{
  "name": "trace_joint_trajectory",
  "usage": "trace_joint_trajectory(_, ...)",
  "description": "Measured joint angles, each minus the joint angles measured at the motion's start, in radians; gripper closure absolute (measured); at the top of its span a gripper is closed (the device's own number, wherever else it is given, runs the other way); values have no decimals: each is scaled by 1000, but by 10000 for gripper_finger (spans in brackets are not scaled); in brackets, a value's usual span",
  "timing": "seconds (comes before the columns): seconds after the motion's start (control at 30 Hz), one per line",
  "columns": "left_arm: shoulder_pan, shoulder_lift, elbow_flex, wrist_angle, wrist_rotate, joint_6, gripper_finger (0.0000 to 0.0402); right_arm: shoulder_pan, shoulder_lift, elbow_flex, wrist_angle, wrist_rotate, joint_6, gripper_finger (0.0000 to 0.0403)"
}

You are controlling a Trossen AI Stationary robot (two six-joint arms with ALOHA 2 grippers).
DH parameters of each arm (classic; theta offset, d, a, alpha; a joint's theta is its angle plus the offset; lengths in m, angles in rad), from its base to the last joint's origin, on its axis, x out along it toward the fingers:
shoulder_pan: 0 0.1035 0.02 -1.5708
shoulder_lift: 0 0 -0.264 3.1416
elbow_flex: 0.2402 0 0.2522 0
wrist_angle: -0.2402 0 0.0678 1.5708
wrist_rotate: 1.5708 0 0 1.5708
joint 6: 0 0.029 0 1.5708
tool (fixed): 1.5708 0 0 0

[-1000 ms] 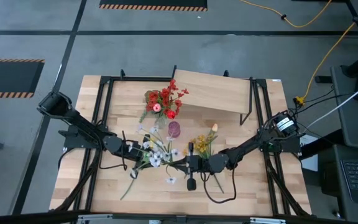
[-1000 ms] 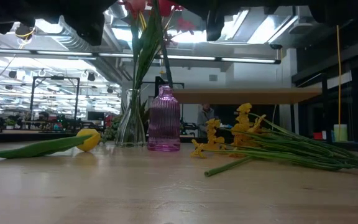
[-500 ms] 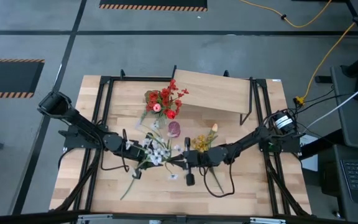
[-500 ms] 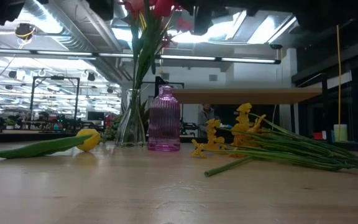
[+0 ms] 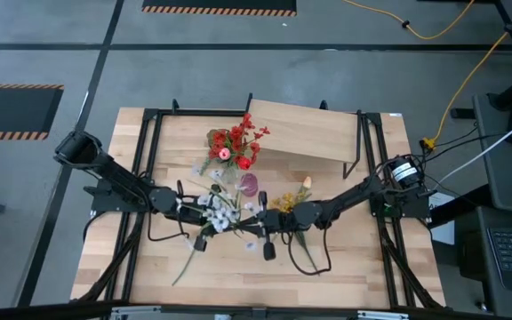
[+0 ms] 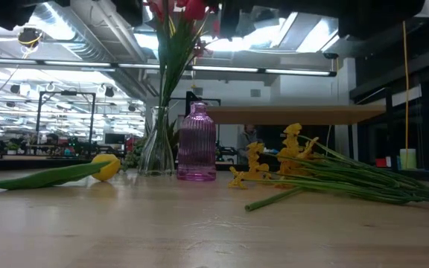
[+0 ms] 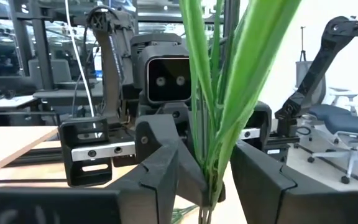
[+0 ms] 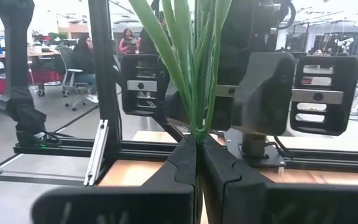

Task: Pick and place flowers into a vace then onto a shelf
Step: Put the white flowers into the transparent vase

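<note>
A bunch of white flowers [image 5: 222,209] is held in the air between my two grippers, which face each other over the table's middle. Its green stems [image 7: 213,124] stand upright. My right gripper [image 5: 258,222] [image 8: 197,146] is shut on the stems low down. My left gripper [image 5: 201,212] [image 7: 207,168] is open, one finger on either side of the same stems; whether it touches them I cannot tell. A glass vase with red flowers [image 5: 231,147] and a purple vase [image 5: 249,184] stand on the table before the shelf [image 5: 309,133]. My right gripper pinches the bunch's green stems [image 8: 197,127] between its two fingers [image 8: 182,162]. The fingers come about level from the table's right and lie across the stems. The bunch stands upright above them, clear of the table.
Yellow flowers [image 5: 287,203] lie on the table right of the purple vase [image 6: 196,145]. A yellow tulip [image 6: 106,167] lies at the left, its stem [image 5: 185,265] running toward the near edge. The shelf's black legs [image 5: 356,151] stand at the far right.
My right gripper has gone toward the table's left and a little toward the far edge, carrying the white flowers. Both grippers have risen, leaving the top of the low view. The white blossoms now sit closer together between the grippers.
</note>
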Motion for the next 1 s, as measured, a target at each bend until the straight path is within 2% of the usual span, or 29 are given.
trace_joint_trajectory(0.17,20,0,0,0,14,0,304,-11,0,0,0,0,2,398)
trace_joint_trajectory(0.33,39,0,0,-2,112,0,382,-12,0,0,-1,-3,2,397)
trace_joint_trajectory(0.37,42,0,0,-2,118,0,388,-12,0,0,-1,-2,2,395)
trace_joint_trajectory(0.47,49,0,0,-3,120,11,389,-13,0,0,-4,-2,-23,380)
trace_joint_trajectory(0.6,57,-18,0,-41,114,7,394,-10,-14,-1,-33,-1,-99,340)
trace_joint_trajectory(0.7,57,-72,0,-95,112,8,395,-7,-36,-1,-33,0,-127,309)
trace_joint_trajectory(0.8,50,-159,-1,-195,104,8,395,-7,-70,-1,-109,1,-128,288)
trace_joint_trajectory(0.9,38,-252,-1,-325,50,10,395,-7,-107,-1,-194,2,-122,278)
trace_joint_trajectory(1.0,12,-329,-1,-436,-47,15,395,-4,-138,-1,-232,2,-102,280)
